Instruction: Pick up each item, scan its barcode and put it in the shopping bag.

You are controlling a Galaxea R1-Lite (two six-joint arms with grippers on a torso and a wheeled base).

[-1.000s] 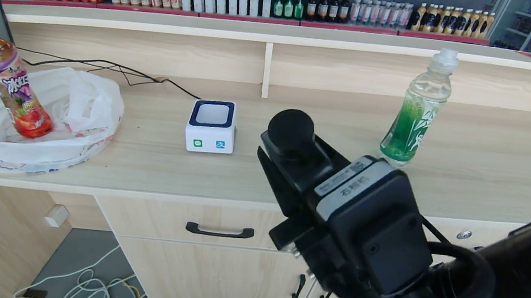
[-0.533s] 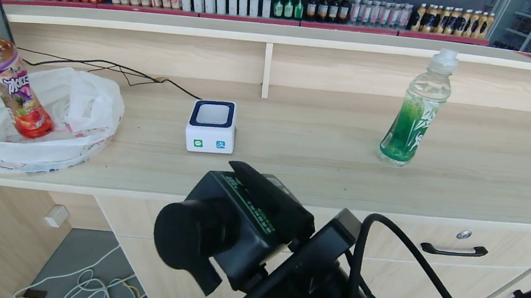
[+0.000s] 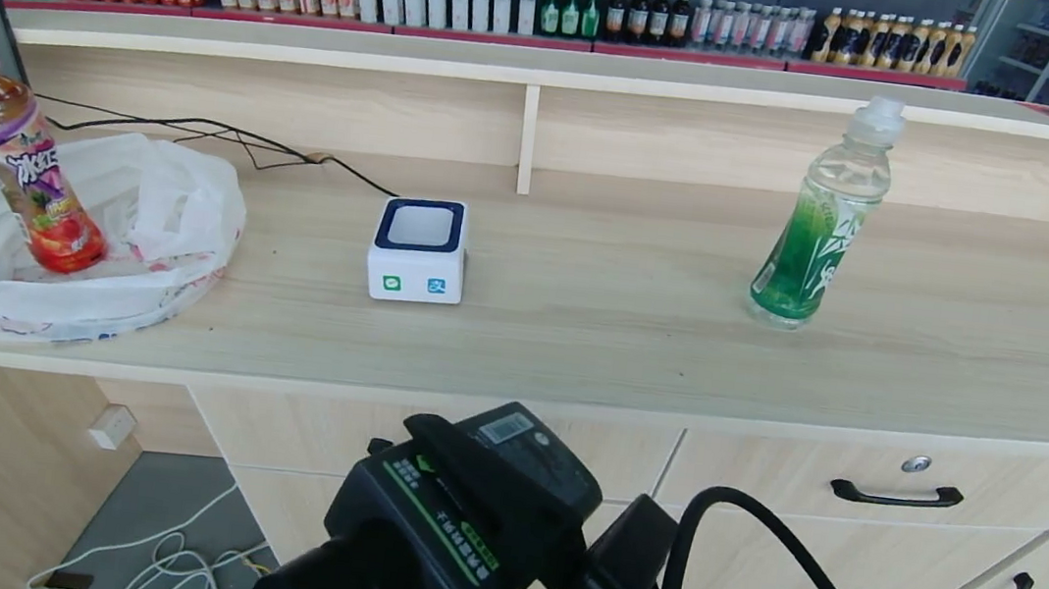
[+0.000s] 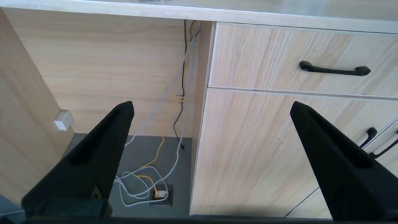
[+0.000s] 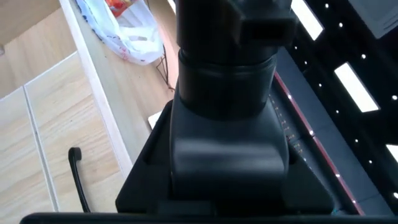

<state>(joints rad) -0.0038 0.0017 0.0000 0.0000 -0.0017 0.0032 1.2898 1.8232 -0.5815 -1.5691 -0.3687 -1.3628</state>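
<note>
Waiting upright toward the right edge of the tabletop [image 3: 578, 340], the green bottle [image 3: 818, 229] looks to be an item still to do; the red bottle [image 3: 25, 168] already stands on the bag [image 3: 170, 195] at the left edge, so I'd judge part of the job done; the scanner [image 3: 418, 248] sits mid-tabletop between them. The left hand [image 4: 211, 106] hangs spread and empty before the drawers [image 4: 280, 56] under the front edge; the right arm [image 3: 470, 516] is low there too, and its hand is closed on a black item with green print. Next, I reckon, the right hand must show the black item's barcode to the scanner and put the item in the bag.
</note>
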